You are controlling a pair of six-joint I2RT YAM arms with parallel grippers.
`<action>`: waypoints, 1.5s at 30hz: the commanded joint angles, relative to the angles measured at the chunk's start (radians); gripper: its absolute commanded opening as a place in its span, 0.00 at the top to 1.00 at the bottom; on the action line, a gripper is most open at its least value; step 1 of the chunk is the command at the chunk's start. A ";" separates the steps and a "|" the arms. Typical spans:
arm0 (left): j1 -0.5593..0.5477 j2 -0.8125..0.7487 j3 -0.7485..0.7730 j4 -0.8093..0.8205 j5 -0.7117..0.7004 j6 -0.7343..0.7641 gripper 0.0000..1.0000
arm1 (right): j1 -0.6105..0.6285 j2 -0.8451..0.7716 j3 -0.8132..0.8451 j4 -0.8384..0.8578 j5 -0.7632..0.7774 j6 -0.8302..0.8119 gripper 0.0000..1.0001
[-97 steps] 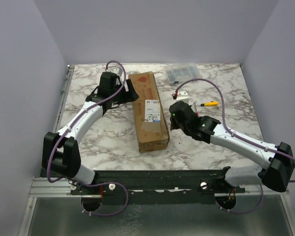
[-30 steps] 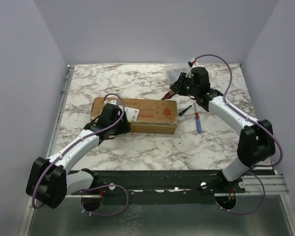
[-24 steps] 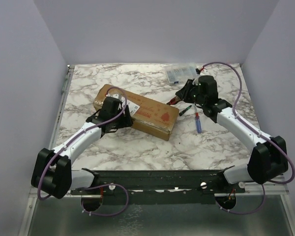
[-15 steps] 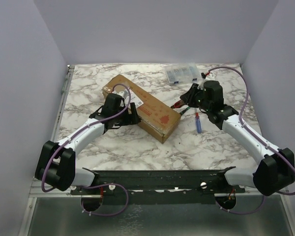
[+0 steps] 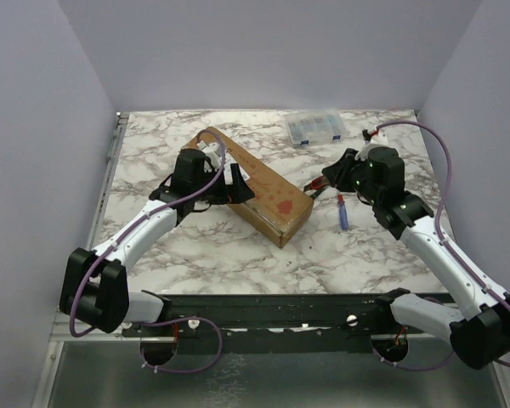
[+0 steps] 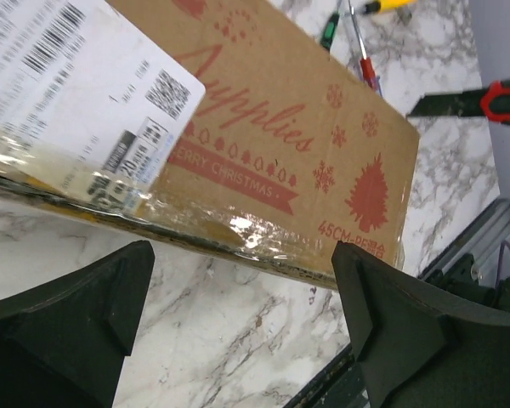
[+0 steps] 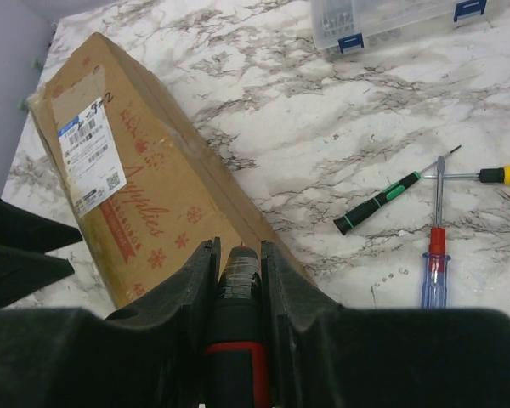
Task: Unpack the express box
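Clamping black-red handle [image 7: 235,327] — right tool [image 7: 236,252], wrist view

Marble [image 5: 229,251] in front of the box [image 5: 272,194] lies open. The left gripper [image 6: 242,297], jaws wide, blocks its left. Screwdrivers [image 5: 343,212] and the right gripper [image 7: 236,251], clamping a cutter [image 7: 238,280], crowd its right.

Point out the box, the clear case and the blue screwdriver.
box [image 5: 280,202]: top view, top face.
clear case [image 5: 315,127]: top view, lid.
blue screwdriver [image 7: 433,287]: right wrist view, handle.
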 commanded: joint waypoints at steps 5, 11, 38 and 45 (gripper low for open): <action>0.232 -0.096 0.073 -0.114 -0.207 -0.165 0.05 | 0.019 -0.069 0.045 -0.069 0.099 -0.089 1.00; 0.341 0.003 0.076 -0.031 -0.124 -0.283 0.05 | 0.022 0.070 0.102 -0.043 0.175 -0.120 1.00; 0.340 0.349 0.247 0.103 0.055 -0.186 0.18 | 0.388 0.365 0.480 0.028 0.322 -0.200 1.00; 0.349 0.408 0.335 0.129 0.067 -0.249 0.17 | 0.462 0.589 0.636 0.135 0.282 -0.207 1.00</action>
